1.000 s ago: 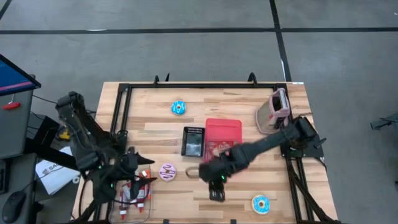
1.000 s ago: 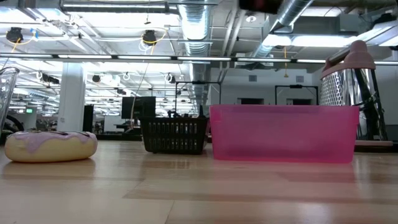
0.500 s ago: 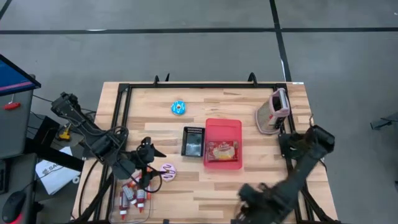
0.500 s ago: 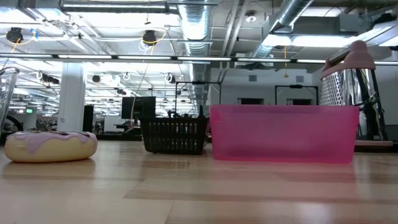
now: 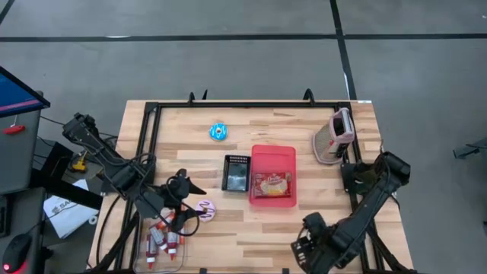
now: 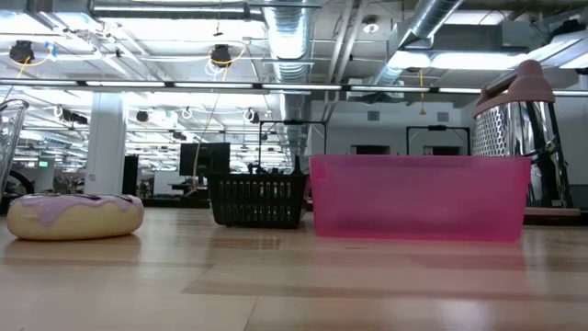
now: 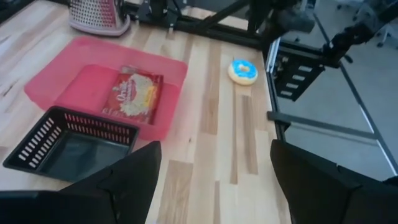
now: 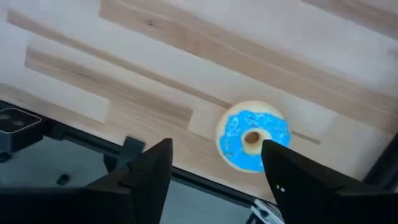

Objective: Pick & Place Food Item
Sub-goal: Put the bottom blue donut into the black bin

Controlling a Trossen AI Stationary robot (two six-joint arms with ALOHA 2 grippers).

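Right gripper (image 8: 211, 180) has swung from the red bin (image 5: 262, 156) to the table's near edge, fingers spread, empty, above a blue donut (image 8: 252, 140) — the popcorn packet (image 5: 272, 183) now lies in the bin — placement apparently complete; left gripper (image 7: 214, 180) wide, empty

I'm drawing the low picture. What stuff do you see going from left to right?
Purple-frosted donut → black basket → pink bin → metal grater with a pink top.
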